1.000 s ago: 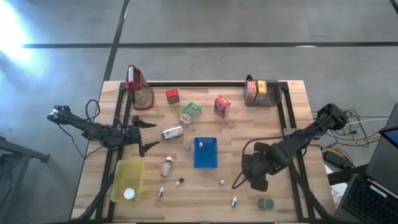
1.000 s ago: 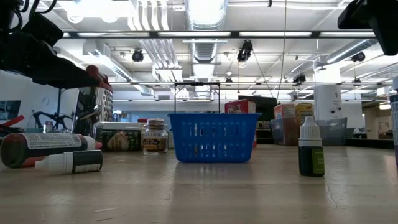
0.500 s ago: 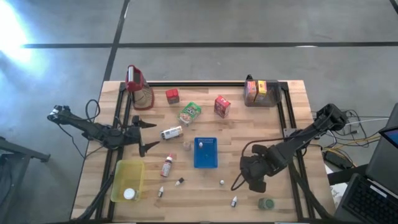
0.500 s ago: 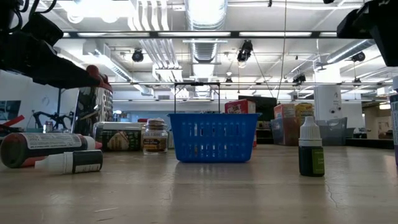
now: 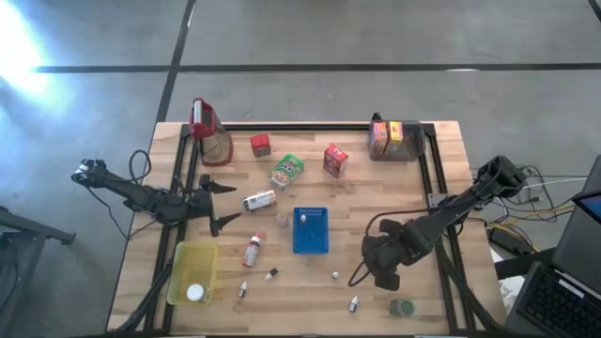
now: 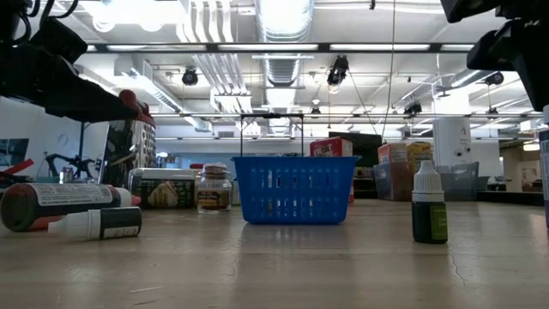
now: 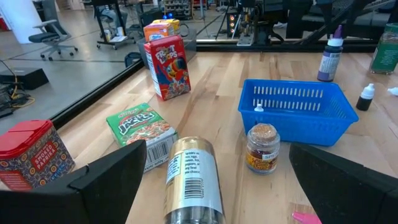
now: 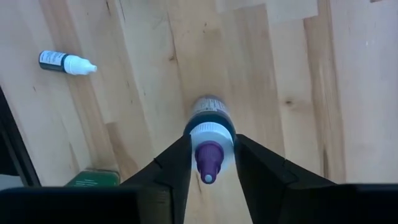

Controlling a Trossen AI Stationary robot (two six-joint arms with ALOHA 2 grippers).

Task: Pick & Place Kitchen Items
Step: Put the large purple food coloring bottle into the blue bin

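A small bottle with a purple cap [image 8: 206, 163] stands upright on the wood of the table, right of the middle. My right gripper [image 5: 380, 269] points straight down over it and is shut on its top; in the high view the gripper hides the bottle. The same bottle [image 7: 329, 57] shows far off in the left wrist view. My left gripper [image 5: 222, 203] waits open at the table's left, facing a lying can [image 7: 191, 180], a green carton [image 7: 139, 122] and a spice jar [image 7: 262, 147]. Other kitchen items lie scattered over the table. My right gripper pinches the bottle at its white collar [image 8: 207, 132], just below the purple cap, one finger on each side. The fingers [image 8: 175, 163] come from above, pointing down along the bottle. The bottle is upright, its base on the table.
A blue perforated tray [image 5: 311, 242] lies left of the right gripper, a yellow container [image 5: 188, 261] at the near left. A white-capped bottle [image 8: 65, 62] and a green tin [image 5: 402, 307] lie close by. A clear bin [image 5: 394, 141] and a red-topped jug [image 5: 208, 130] stand along the far edge.
My right gripper has come down a little, straight over the bottle; in the low view more of it shows at the upper right. The left arm and the items on the table have kept still.
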